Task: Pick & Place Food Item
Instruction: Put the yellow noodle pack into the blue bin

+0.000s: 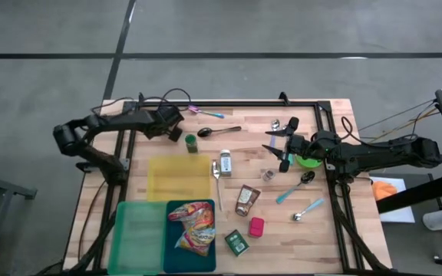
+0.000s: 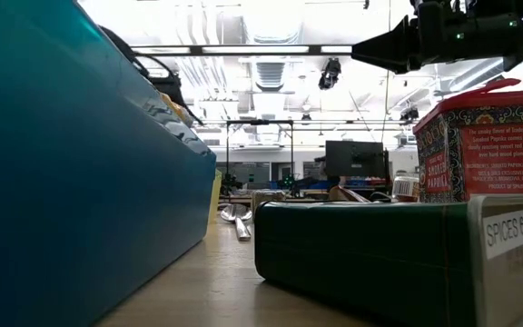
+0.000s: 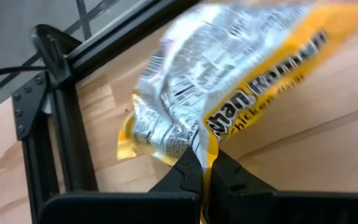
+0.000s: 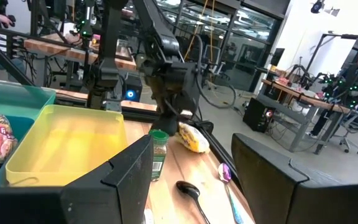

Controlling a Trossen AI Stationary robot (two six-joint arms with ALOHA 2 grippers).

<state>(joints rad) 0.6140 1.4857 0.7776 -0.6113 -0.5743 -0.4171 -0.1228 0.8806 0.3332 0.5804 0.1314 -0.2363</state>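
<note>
The ramen packet (image 3: 229,93), yellow and silver, hangs crumpled at the far left part of the table (image 1: 324,245), near the black frame rail (image 3: 64,118), with one edge pinched between the pressed-together fingers of the left tool (image 3: 202,169); in the right wrist view the same packet (image 4: 193,138) shows just under that arm's end, beside a small green-capped spice jar (image 4: 158,154). In the high view the left tool (image 1: 176,123) sits at the table's far left side, close to the spice jar (image 1: 192,143) and a black spoon (image 1: 219,132). Just nearer lies a yellow bin (image 1: 179,178), then a light green bin (image 1: 138,226) and a teal bin (image 1: 176,261) holding a colourful snack bag (image 1: 193,224). Towards the middle stand a small white bottle (image 1: 225,162), a brown packet (image 1: 246,199), a green tin (image 1: 236,242) and a pink box (image 1: 256,226). The right tool (image 1: 276,147) hovers over the table's right half with its fingers spread and nothing between them, next to a green bowl (image 1: 309,162) and several spoons (image 1: 307,211).
</note>
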